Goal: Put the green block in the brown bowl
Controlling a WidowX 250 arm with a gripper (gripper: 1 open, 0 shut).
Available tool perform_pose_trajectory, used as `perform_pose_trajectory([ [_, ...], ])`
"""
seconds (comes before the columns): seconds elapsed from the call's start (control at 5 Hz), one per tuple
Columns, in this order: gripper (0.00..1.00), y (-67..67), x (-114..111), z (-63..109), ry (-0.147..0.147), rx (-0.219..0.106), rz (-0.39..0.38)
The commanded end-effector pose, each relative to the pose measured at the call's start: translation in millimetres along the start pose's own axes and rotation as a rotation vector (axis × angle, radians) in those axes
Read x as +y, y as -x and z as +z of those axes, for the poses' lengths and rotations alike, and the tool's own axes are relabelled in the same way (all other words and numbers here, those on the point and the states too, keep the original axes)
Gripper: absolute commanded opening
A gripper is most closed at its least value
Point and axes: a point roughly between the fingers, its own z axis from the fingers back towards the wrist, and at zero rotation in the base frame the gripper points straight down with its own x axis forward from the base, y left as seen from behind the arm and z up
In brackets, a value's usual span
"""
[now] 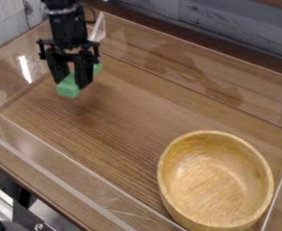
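Note:
The green block (pixel 68 87) hangs a little above the wooden table at the upper left, pinched between the black fingers of my gripper (pixel 70 79), which is shut on it and points almost straight down. The block's near end shows at the lower left of the fingers, and its far end past the right finger. The brown bowl (pixel 215 180), a wide light-wood bowl with a thick rim, sits at the lower right, far from the gripper, and nothing lies inside it.
A clear plastic wall (pixel 155 54) runs around the wooden table top (pixel 144 108). A grey plank wall stands behind it at the top right. The table's front edge and some dark hardware show at the lower left.

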Motion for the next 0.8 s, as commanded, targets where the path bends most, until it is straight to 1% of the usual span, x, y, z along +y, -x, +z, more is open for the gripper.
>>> perform_pose_trajectory([
  [0.0,0.00,5.7,-32.2,43.3,-0.014,-0.052,-0.031],
  [0.2,0.00,19.6,-80.7,52.4,-0.006,-0.041,-0.068],
  [0.6,0.00,58.1,-172.4,28.3,-0.028,-0.013,-0.229],
])
